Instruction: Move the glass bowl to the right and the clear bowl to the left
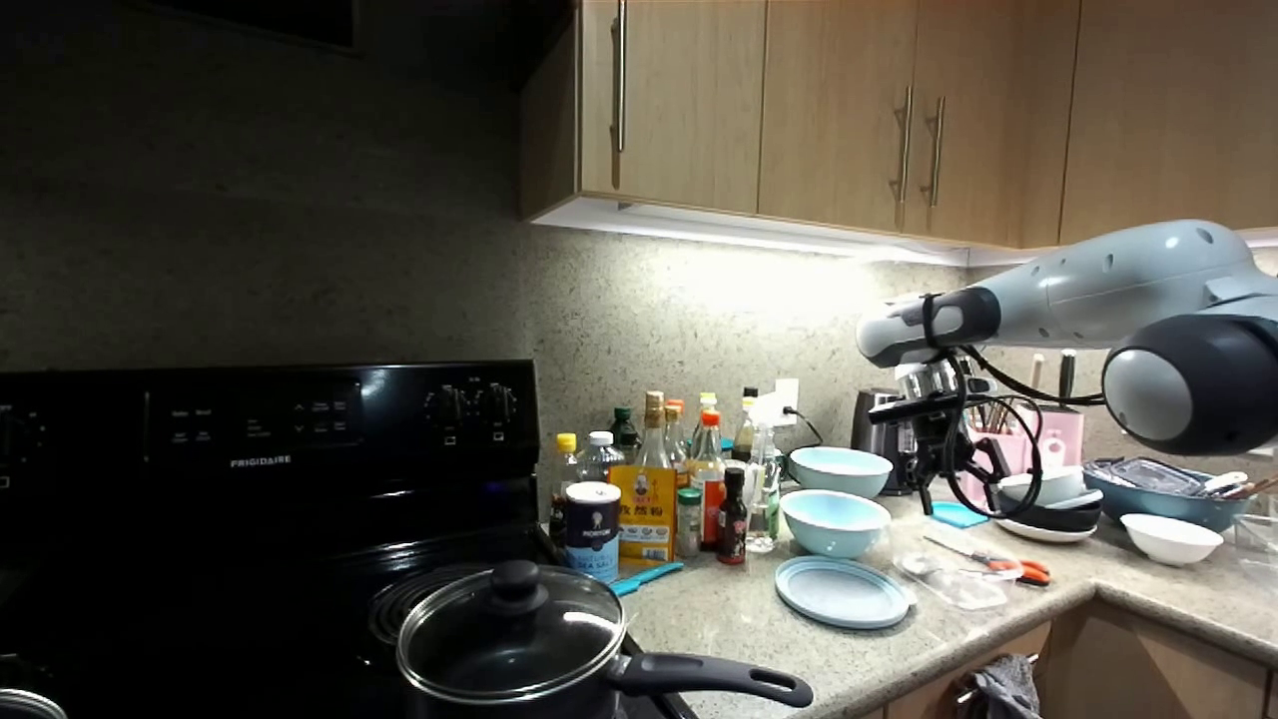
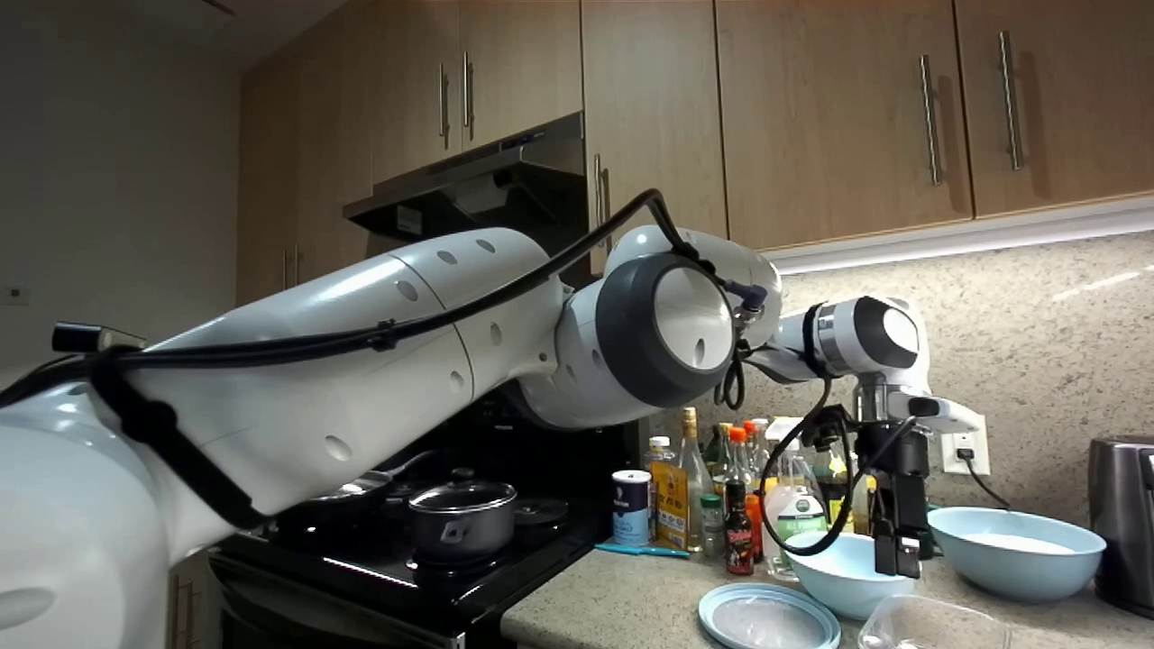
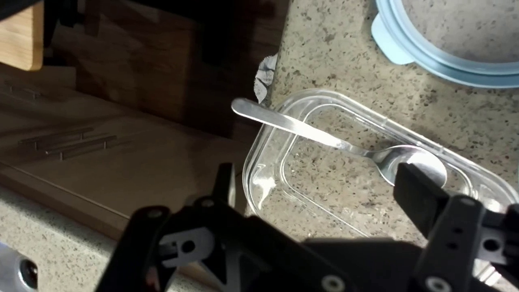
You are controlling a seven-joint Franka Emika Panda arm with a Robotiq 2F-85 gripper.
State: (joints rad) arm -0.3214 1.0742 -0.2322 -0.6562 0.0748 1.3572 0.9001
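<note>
My jaws are apart, holding nothing, above the clear bowl [image 3: 344, 194]. In both exterior views it sits right of the front blue bowl [image 1: 836, 529], so I guess neither move is done.

On the stove [image 1: 265, 544] there's a lidded pot [image 1: 511, 639], and beside it the counter [image 1: 699, 624] carries a salt can [image 1: 593, 529], a yellow pack [image 1: 647, 504] and a huddle of bottles [image 1: 733, 519]. A blue lid [image 1: 844, 592] lies flat, with a spoon [image 3: 320, 136] near it and orange-handled scissors [image 1: 1034, 573] a bit farther off. Beyond, I can see a toaster [image 2: 1122, 532], a pink block [image 1: 1063, 439] and a white bowl [image 1: 1170, 539], while a grey towel [image 1: 1006, 689] hangs below the counter's edge.
</note>
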